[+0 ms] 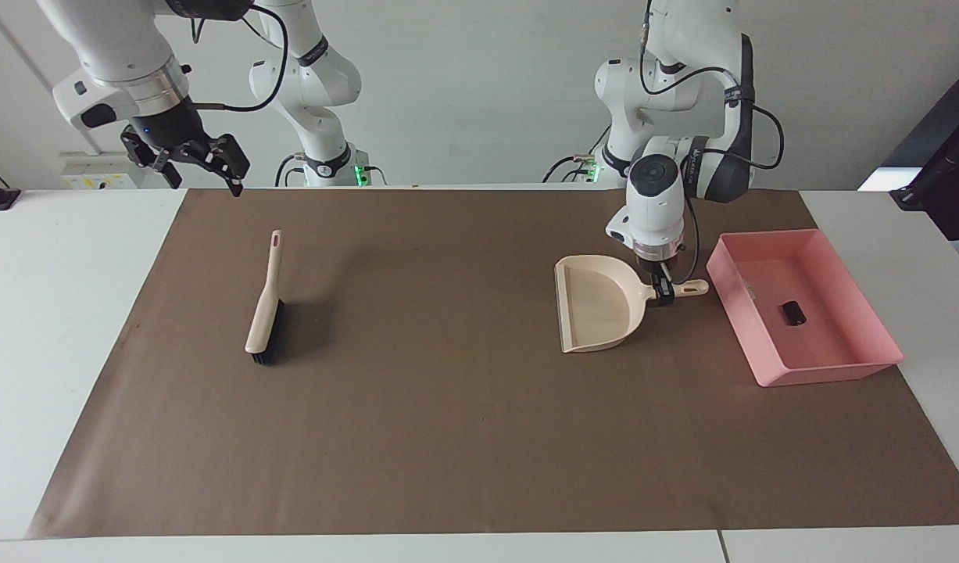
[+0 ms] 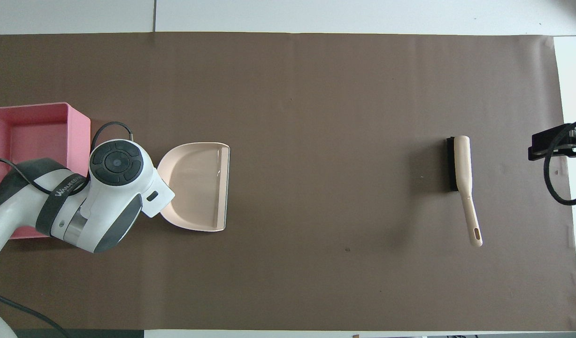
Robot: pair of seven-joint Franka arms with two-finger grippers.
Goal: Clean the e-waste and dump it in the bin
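Note:
A small black block of e-waste (image 1: 793, 312) lies inside the bin (image 1: 831, 367), a shallow pink tray at the left arm's end of the brown mat. Beside the bin, a beige dustpan (image 1: 596, 305) rests flat on the mat, its handle pointing at the bin. My left gripper (image 1: 663, 292) slants down at that handle. In the overhead view the left wrist hides the handle, and the dustpan (image 2: 198, 188) and bin (image 2: 43, 109) show beside it. My right gripper (image 1: 202, 176) hangs open and empty, high over the middle of the mat's short edge at the right arm's end.
A beige hand brush (image 1: 264, 301) with black bristles lies on the mat toward the right arm's end, its handle pointing at the robots; the overhead view shows the brush (image 2: 462, 164) too. White table borders the mat (image 1: 448, 438).

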